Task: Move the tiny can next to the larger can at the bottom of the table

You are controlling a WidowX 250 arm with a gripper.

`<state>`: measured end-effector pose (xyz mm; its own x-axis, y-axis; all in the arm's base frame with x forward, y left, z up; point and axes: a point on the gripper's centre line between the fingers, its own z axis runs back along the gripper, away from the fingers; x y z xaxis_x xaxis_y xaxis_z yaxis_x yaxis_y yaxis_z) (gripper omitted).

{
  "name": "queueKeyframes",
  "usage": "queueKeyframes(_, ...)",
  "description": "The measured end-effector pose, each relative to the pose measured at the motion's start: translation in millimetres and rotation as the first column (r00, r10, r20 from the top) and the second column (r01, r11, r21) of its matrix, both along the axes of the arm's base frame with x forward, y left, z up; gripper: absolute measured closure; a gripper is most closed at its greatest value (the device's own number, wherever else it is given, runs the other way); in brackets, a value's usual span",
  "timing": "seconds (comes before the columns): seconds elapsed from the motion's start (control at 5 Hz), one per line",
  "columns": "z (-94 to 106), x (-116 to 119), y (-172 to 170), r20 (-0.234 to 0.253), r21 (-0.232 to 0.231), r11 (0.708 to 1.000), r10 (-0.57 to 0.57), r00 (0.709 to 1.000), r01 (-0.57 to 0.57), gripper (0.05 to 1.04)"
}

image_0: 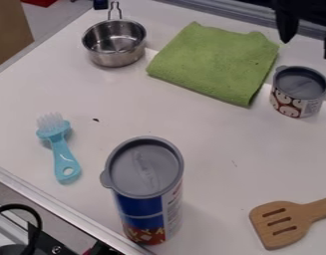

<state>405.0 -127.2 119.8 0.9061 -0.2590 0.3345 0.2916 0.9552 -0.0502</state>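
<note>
Your tiny can (pixel 297 101) stands upright on the table (pixel 212 142) at 2 o'clock from the middle of the view, with the green towel (pixel 218 62) just beside it toward 10 o'clock. The gripper (pixel 307 50) hangs over the table's far side, roughly at 12 o'clock from the can, its jaws apart and nothing between them.

Expect a stiff, squat body that won't give much under your grip. How full it is you can't tell from here, but it looks small enough to be a light lift. The printed wall is likely smooth and could slide, so take it squarely across the widest part, 1 finger on each side, below the grey lid (pixel 303 82). Avoid pinching the rim: the lid may be plastic and could pop off. Its small tab (pixel 280 68) sticks out at 10 o'clock, so keep your fingers off that too.

The larger can (pixel 143 211) stands at 6 o'clock, near the table's edge. You'd carry toward 8 o'clock and set down on its 3 o'clock side, short of the wooden spatula (pixel 283 221). Lower gently; a knock could tip that tall can.
</note>
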Motion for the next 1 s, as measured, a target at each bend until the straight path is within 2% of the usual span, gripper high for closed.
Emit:
queueKeyframes(0.2,-3.7,10.1,-4.7,0.051,-0.02,1.0,0.004,0.999,-0.003,0.085)
queueKeyframes(0.6,-21.3,17.6,-9.6,0.013,-0.036,0.998,0.047,0.999,-0.047,0.085)
queueKeyframes(0.8,-25.9,18.4,-11.7,0.019,-0.019,0.998,0.054,0.998,-0.054,0.085)
queueKeyframes(1.0,-42.6,6.6,-12.3,-0.015,0.001,0.999,0.032,0.999,-0.032,0.085)
